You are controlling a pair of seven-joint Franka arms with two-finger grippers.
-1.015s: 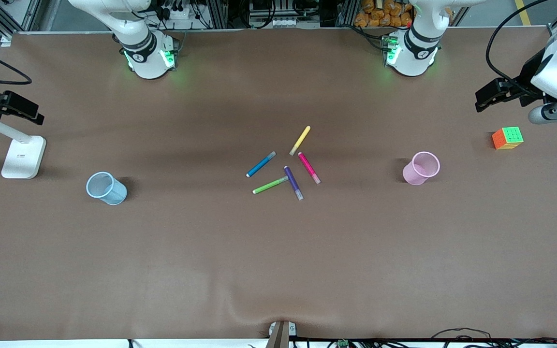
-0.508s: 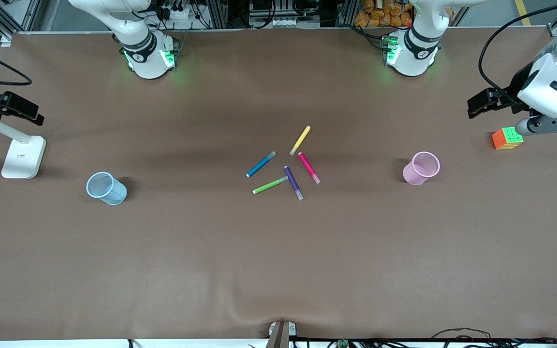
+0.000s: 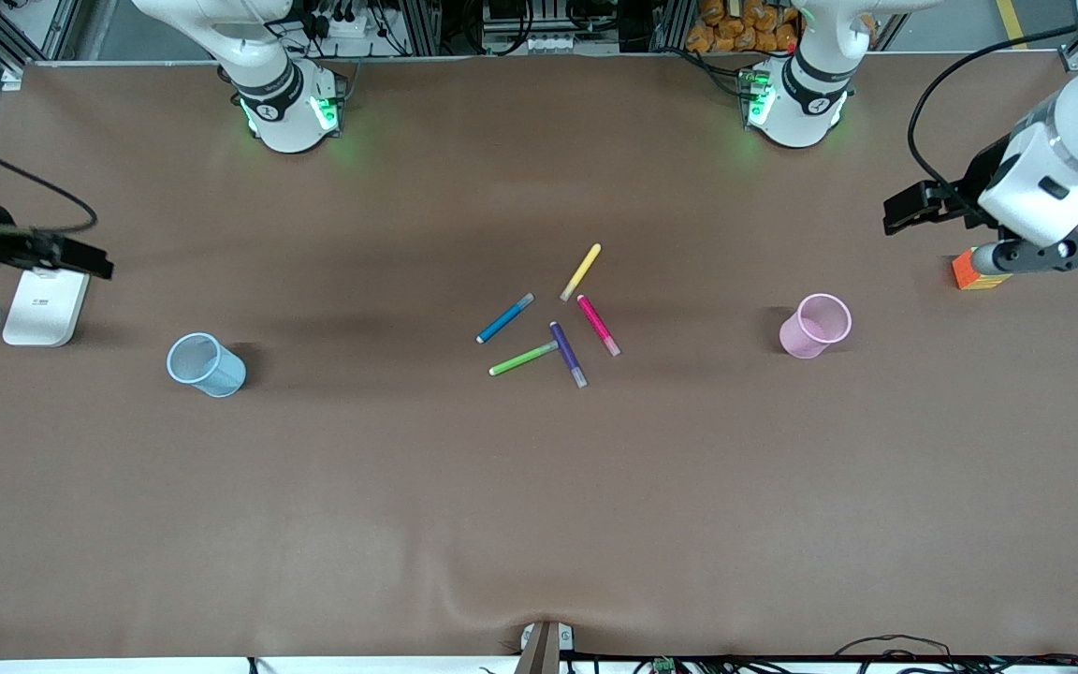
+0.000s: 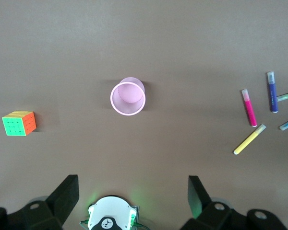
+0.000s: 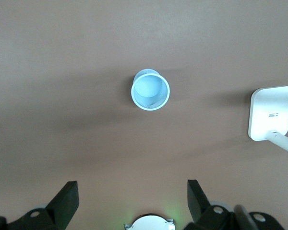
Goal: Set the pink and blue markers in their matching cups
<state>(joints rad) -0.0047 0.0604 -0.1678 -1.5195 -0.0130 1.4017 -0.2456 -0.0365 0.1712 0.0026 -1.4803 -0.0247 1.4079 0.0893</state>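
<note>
My left pincer point(image 4: 129, 199) and right pincer point(image 5: 129, 199) hang high, fingers apart, empty. Pink marker point(image 3: 598, 325) and blue marker point(image 3: 504, 318) lie mid-worktop between pink cup point(image 3: 815, 326) and blue cup point(image 3: 206, 364).

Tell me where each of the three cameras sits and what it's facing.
Front: high across the table, facing both arm bases; markers mid-table.
Left wrist: looks down past the open left hand at the pink cup, cube.
Right wrist: looks down past the open right hand at the blue cup.
Shared: front and left wrist show the pink marker.
</note>
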